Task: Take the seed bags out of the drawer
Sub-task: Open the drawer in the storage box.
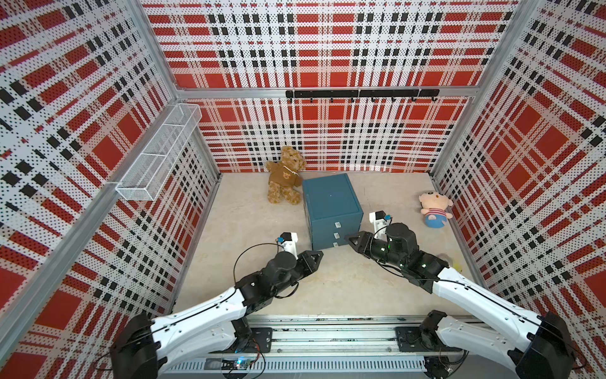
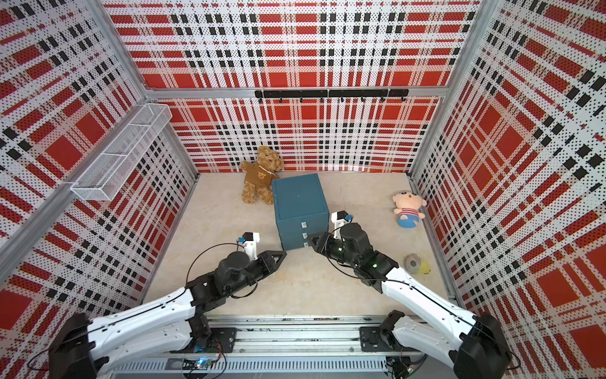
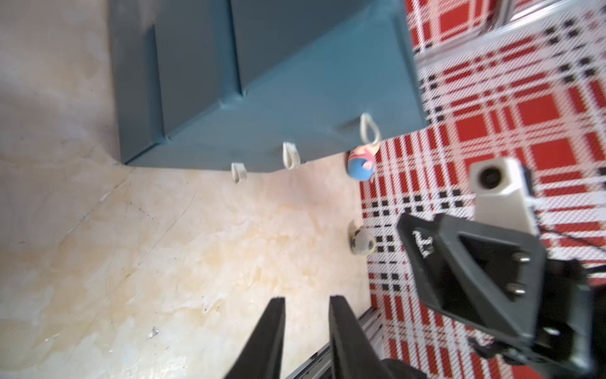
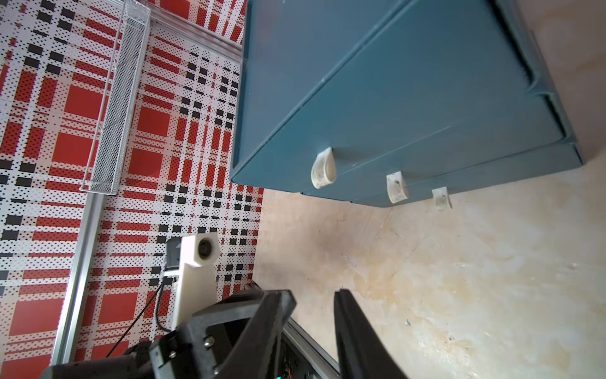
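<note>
Left gripper (image 3: 306,300): arm stretched forward, tip near drawer cabinet (image 1: 331,205) front corner; jaws parted, empty. Right gripper (image 4: 313,295): tip by lowest pull (image 1: 336,244); jaws parted, empty. Seed bags: unseen, drawers (image 1: 328,229) shut.

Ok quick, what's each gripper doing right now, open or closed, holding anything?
Left gripper: open, holding nothing.
Right gripper: open, holding nothing.

I operate in a robot test cell. Perforated plaid panels (image 1: 328,49) on aluminium framing (image 1: 229,93) wall the space ahead of and beside my left gripper (image 1: 318,256) and right gripper (image 1: 348,238). A hook rail (image 1: 360,93) hangs ahead of them, and a slotted base rail (image 1: 328,341) lies behind.
</note>
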Controlling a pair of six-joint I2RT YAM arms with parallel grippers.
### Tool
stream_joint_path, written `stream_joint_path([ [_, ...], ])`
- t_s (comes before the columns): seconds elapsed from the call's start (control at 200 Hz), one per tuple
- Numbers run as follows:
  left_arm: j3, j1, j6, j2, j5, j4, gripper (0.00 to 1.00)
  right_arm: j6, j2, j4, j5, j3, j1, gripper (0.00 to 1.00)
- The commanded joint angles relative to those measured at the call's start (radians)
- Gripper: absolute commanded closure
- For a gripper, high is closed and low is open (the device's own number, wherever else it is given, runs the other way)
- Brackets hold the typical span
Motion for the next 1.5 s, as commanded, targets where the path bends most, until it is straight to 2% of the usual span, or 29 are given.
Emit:
stream_joint_path([
  [0.0,-0.01,0.008,-0.038,-0.095,-0.105,-0.09,0.7,0.044,0.049,0.073,0.062,0.023,0.009,0.63],
  [0.185,-0.022,0.054,-0.062,-0.222,-0.122,-0.148,0.68,0.053,0.141,0.123,0.072,0.067,0.011,0.57],
  [0.381,-0.055,0.1,-0.078,-0.288,-0.097,-0.166,0.68,0.043,0.203,0.139,0.073,0.106,0.011,0.54],
  [0.686,-0.073,0.13,-0.084,-0.299,-0.07,-0.167,0.68,0.049,0.264,0.167,0.057,0.122,0.011,0.59],
  [0.997,-0.068,0.151,-0.078,-0.286,-0.051,-0.167,0.68,0.048,0.29,0.166,0.058,0.133,0.009,0.58],
  [1.323,-0.069,0.164,-0.075,-0.276,-0.038,-0.165,0.68,0.052,0.317,0.179,0.064,0.155,0.009,0.7],
  [1.493,-0.064,0.164,-0.075,-0.27,-0.038,-0.164,0.68,0.053,0.327,0.155,0.067,0.165,0.009,0.86],
])
